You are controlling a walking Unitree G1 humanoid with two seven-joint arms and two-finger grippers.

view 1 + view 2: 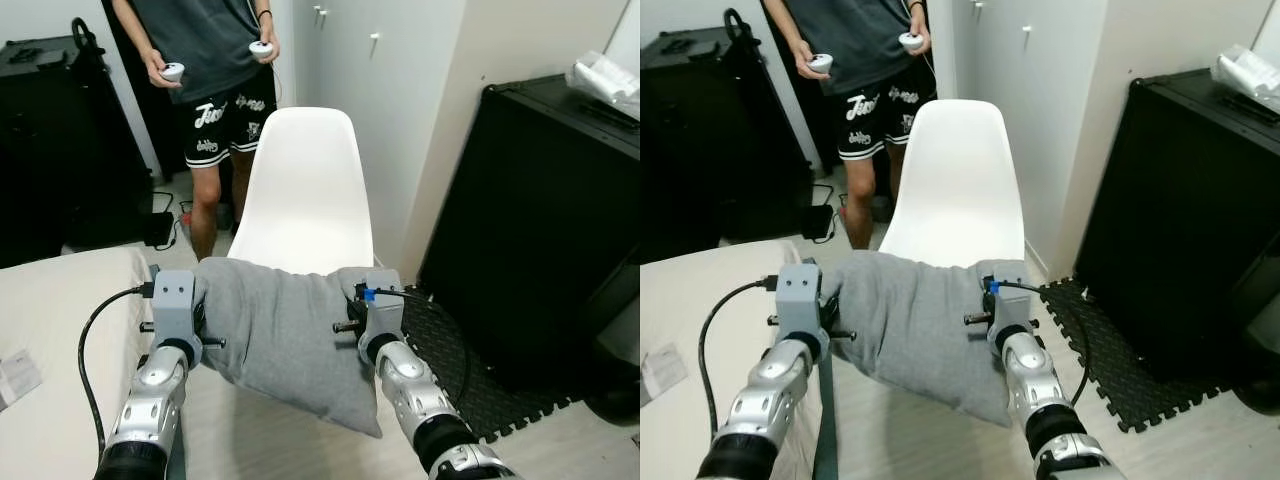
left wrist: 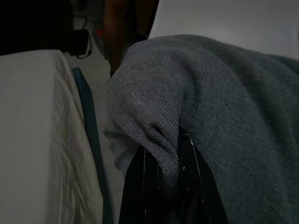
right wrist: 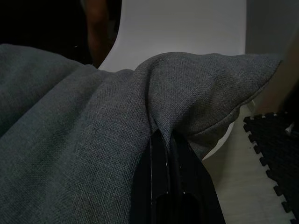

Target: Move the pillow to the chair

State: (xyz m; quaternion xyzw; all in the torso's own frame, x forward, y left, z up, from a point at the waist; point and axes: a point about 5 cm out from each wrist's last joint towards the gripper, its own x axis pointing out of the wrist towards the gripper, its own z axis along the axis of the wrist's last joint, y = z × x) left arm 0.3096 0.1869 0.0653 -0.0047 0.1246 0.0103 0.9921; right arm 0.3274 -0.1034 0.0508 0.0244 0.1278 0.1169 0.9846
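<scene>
A grey pillow [image 1: 280, 335] hangs in the air between my two grippers, just in front of the white chair [image 1: 305, 190]; in the eye views it hides the seat's front rim. My left gripper [image 2: 169, 156] is shut on the pillow's left corner, with fabric bunched between its black fingers [image 2: 140, 186]. At the other corner my right gripper [image 3: 163, 140] is shut on a fold of the cloth. In the eye views the pillow hides both pairs of fingers. The chair seat is bare.
A bed with a pale sheet [image 1: 60, 330] lies at my left. A tall black cabinet [image 1: 540, 220] stands at the right, with a black foam mat [image 1: 470, 395] at its foot. A person [image 1: 215, 60] holding two controllers stands behind the chair.
</scene>
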